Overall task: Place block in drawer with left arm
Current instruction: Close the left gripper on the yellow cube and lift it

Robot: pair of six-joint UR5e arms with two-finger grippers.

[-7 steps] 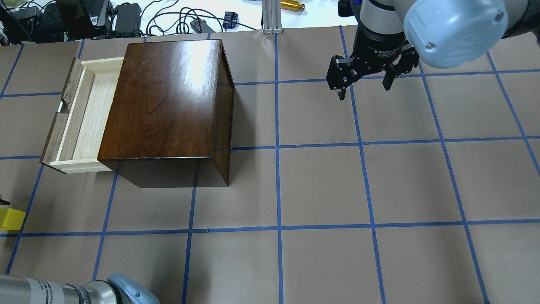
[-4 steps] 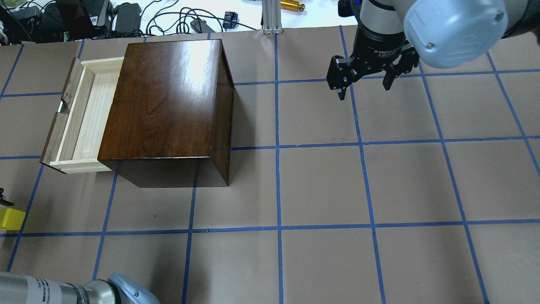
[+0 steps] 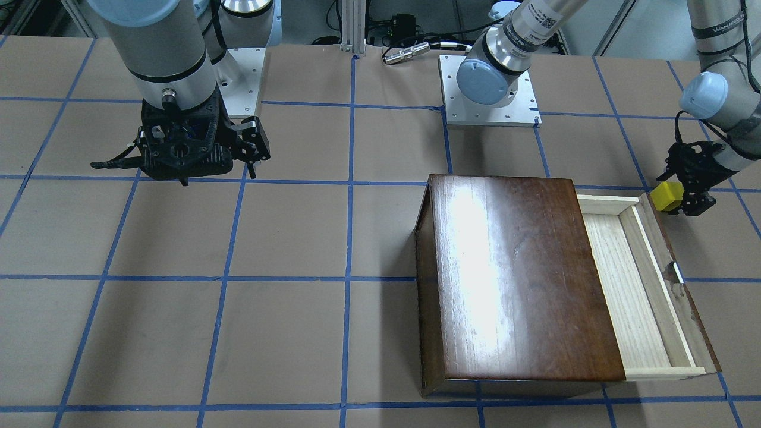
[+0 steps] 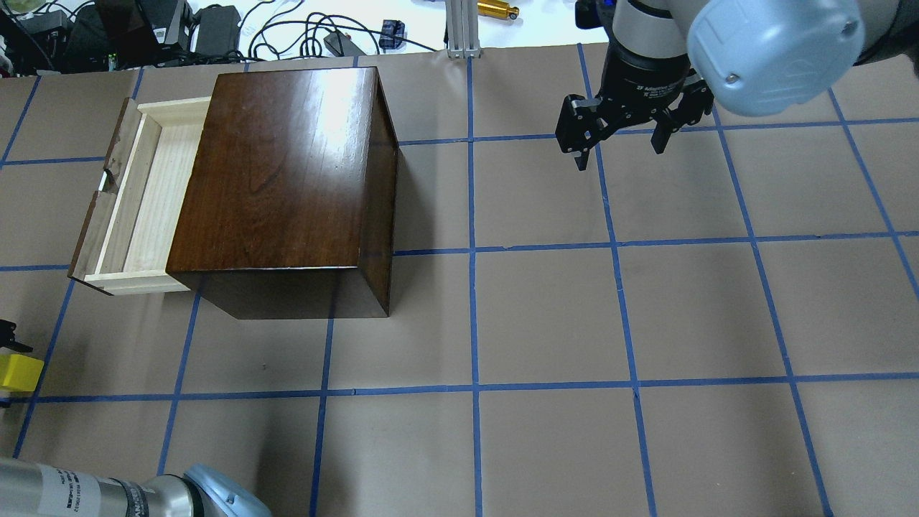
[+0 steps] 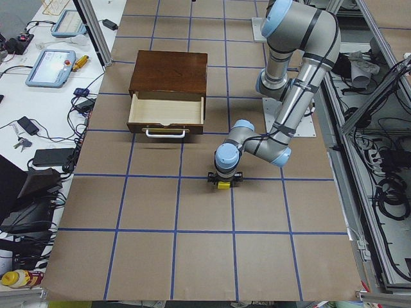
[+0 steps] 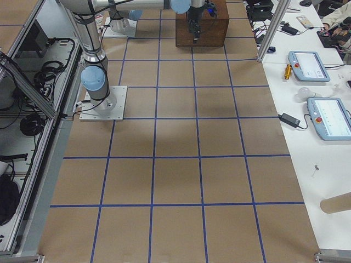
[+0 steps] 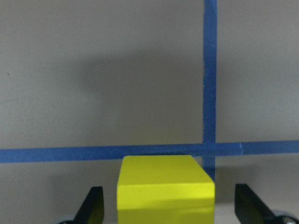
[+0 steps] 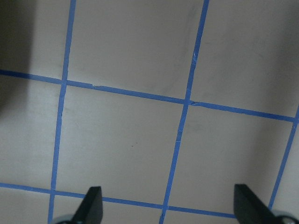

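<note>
The yellow block lies at the left edge of the overhead view, nearer the robot than the drawer. The drawer is pulled out to the left of the dark-brown box and is empty. My left gripper is over the block. In the left wrist view its fingers stand open either side of the block, with gaps on both sides. In the front view the block shows beside the drawer's corner. My right gripper is open and empty, hanging above bare table far right of the box.
Cables, power bricks and a gold cylinder lie beyond the table's far edge, by an aluminium post. The right arm's large blue elbow cap hangs over the far right. The box is tall. Blue tape squares cover the brown table.
The left arm has shifted slightly at the overhead view's left and bottom edges. The block has stayed about where it was. The right arm, box and drawer have not moved.
</note>
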